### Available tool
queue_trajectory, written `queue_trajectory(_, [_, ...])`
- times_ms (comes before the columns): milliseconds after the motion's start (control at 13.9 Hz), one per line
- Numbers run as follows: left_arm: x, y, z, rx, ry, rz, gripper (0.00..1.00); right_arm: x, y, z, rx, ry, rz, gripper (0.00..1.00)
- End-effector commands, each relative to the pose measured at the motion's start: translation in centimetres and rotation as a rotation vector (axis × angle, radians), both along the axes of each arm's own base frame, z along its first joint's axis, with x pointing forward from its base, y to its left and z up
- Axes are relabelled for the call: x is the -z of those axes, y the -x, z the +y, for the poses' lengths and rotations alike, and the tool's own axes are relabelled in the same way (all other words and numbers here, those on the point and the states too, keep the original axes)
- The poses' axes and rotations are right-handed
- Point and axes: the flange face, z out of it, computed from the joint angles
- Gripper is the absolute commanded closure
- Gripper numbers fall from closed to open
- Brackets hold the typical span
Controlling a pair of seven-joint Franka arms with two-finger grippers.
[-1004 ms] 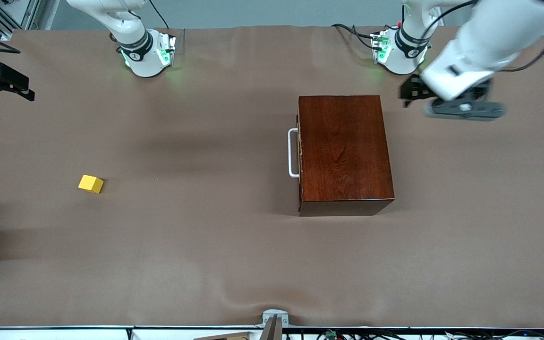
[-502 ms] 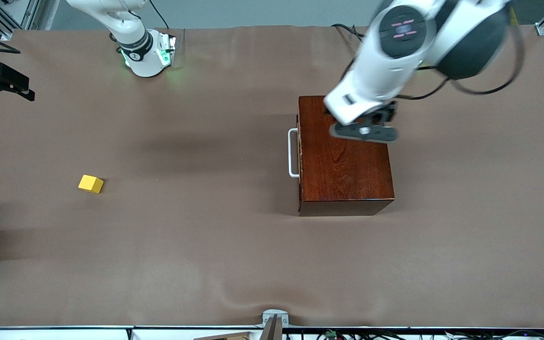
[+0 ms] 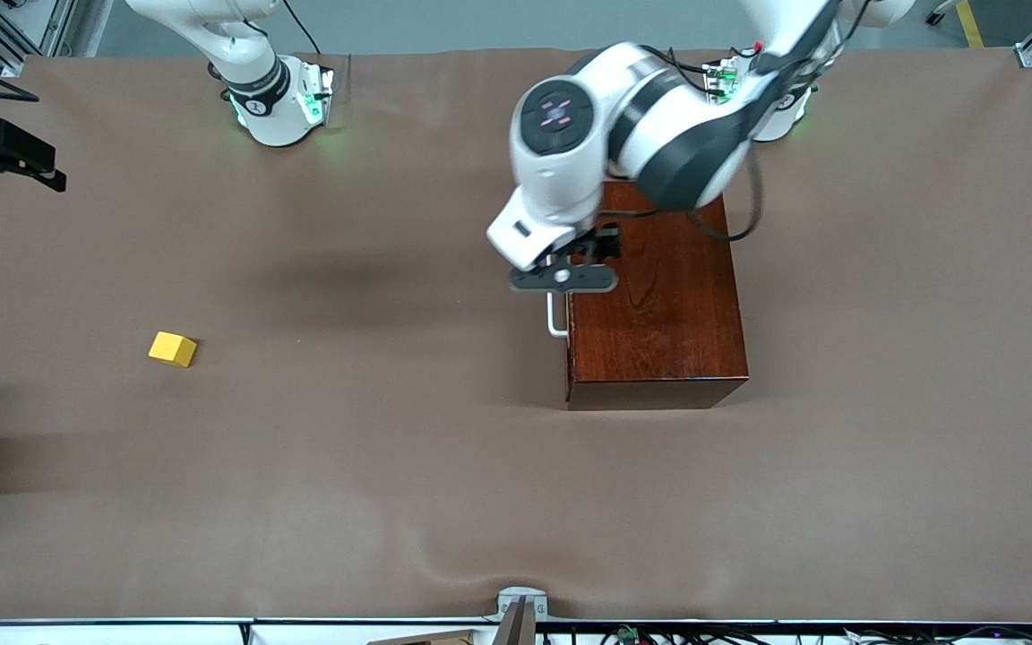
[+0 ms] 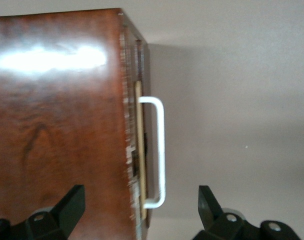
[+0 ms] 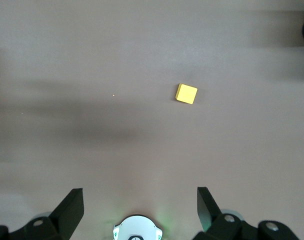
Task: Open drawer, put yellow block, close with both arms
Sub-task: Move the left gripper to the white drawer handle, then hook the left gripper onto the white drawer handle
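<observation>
The dark mahogany box [image 3: 659,305] stands mid-table with its drawer shut. The drawer's white bar handle [image 3: 554,321] faces the right arm's end of the table. My left gripper [image 3: 563,279] hangs over the handle and the box's front edge. In the left wrist view the left gripper [image 4: 140,189] is open and empty, one finger over the box top [image 4: 57,125] and the other over the table, the handle [image 4: 160,150] between them. The yellow block [image 3: 172,348] lies alone toward the right arm's end. My right gripper [image 5: 139,190] is open, high above its base, with the block [image 5: 187,93] below.
The brown mat [image 3: 391,466] covers the whole table. The green-lit bases of the right arm [image 3: 279,103] and the left arm [image 3: 771,112] stand along the edge farthest from the camera. A black fixture [image 3: 1,157] juts in at the right arm's end.
My left arm has swung from the left arm's end of the table across the box top to above the drawer handle. The block, the box and the right arm have not moved.
</observation>
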Motion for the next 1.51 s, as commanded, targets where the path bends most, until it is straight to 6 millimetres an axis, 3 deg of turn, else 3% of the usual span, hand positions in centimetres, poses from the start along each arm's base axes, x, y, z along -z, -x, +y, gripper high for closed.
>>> queue_trajectory(0, [2.1, 0.9, -4.2, -0.029, -0.045, -0.094, 0.0, -0.3, 0.6, -0.2, -0.007, -0.013, -0.006, 0.0])
queue_trajectory(430, [8.9, 2.0, -6.0, -0.025, -0.124, -0.09, 0.0, -0.2, 0.5, -0.2, -0.008, -0.013, -0.006, 0.0])
queue_trajectory(646, [11.1, 2.5, -6.3, -0.012, -0.15, -0.071, 0.0, -0.2, 0.6, -0.2, -0.008, -0.013, -0.004, 0.0])
queue_trajectory(1004, [13.2, 2.4, -6.2, 0.024, -0.172, -0.049, 0.0, -0.2, 0.5, -0.2, -0.008, -0.013, -0.006, 0.0])
queue_trajectory(1435, [14.1, 2.9, -6.5, 0.082, -0.186, -0.044, 0.0, -0.2, 0.5, -0.2, -0.008, -0.013, -0.006, 0.0])
